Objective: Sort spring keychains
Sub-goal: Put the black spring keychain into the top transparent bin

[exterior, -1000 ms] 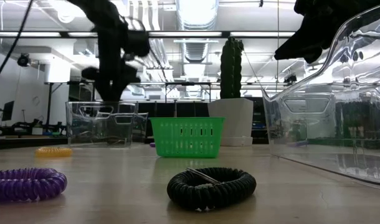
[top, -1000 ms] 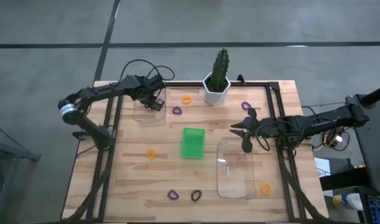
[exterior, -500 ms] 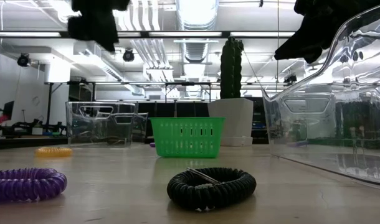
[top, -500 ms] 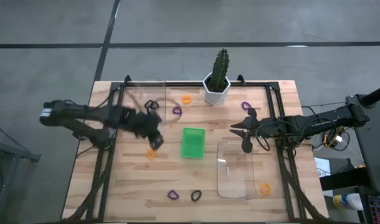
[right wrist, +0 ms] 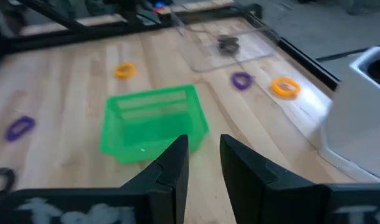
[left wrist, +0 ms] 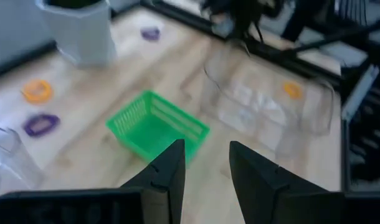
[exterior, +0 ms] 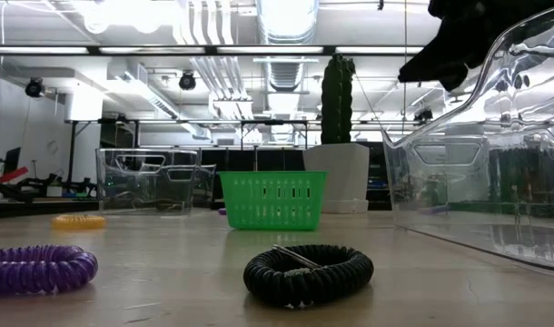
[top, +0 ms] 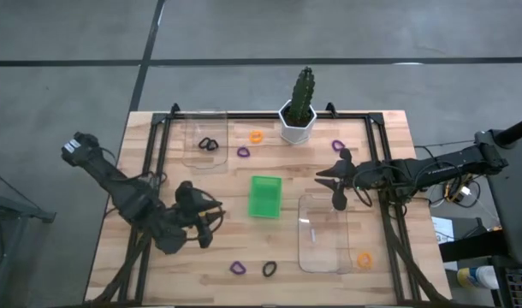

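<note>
Two black keychains are binned upper left; the rest lie unsorted. Both end effectors [left wrist: 205, 163] [right wrist: 204, 159] are parted, empty.

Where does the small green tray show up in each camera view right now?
High view: small green plastic mesh tray, table centre.
Low view, mid-distance, left of the white cactus pot.
Left wrist view, just beyond the left pincer's fingertips.
Right wrist view, beyond the right pincer's fingertips.
Shared landmark: the white cactus pot.
</note>
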`<state>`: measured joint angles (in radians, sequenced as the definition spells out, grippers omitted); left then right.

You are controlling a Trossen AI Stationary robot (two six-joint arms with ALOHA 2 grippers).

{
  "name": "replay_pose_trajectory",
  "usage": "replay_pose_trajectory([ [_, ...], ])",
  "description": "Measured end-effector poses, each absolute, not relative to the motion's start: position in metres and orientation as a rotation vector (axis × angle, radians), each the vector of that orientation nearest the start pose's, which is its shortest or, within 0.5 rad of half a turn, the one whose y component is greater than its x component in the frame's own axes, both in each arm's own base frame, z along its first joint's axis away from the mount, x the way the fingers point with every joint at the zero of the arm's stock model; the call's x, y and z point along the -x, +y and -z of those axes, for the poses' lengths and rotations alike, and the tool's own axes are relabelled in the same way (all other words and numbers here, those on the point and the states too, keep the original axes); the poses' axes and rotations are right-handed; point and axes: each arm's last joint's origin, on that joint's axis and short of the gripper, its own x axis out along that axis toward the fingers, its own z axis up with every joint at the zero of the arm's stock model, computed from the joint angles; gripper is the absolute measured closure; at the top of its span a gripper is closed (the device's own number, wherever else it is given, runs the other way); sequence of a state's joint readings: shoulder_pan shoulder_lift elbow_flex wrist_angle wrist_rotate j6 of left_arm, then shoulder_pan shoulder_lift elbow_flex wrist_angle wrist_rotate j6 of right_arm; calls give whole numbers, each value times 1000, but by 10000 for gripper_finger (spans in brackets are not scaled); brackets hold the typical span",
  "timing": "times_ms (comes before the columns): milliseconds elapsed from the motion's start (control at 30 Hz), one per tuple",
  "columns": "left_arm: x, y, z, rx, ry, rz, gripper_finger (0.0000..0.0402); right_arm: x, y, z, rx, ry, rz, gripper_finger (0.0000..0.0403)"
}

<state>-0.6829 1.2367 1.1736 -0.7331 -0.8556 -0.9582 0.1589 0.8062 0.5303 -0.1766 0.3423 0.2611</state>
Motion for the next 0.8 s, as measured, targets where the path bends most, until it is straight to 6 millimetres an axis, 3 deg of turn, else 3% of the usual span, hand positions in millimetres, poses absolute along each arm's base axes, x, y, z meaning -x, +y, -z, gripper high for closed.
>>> replay_pose_trajectory([
  [200, -198, -136, -338, 383, 401, -417, 284, -177, 21, -259, -166, 376, 147, 317],
  [367, -205, -144, -328, 474, 438, -368, 284, -177, 21, -267, -115, 358, 134, 317],
  [567, -245, -173, -301, 529, 473, -223, 284, -177, 21, -268, -100, 357, 131, 317],
  [800, -293, -188, -264, 524, 729, -121, 284, -177, 21, -268, -103, 357, 132, 317],
])
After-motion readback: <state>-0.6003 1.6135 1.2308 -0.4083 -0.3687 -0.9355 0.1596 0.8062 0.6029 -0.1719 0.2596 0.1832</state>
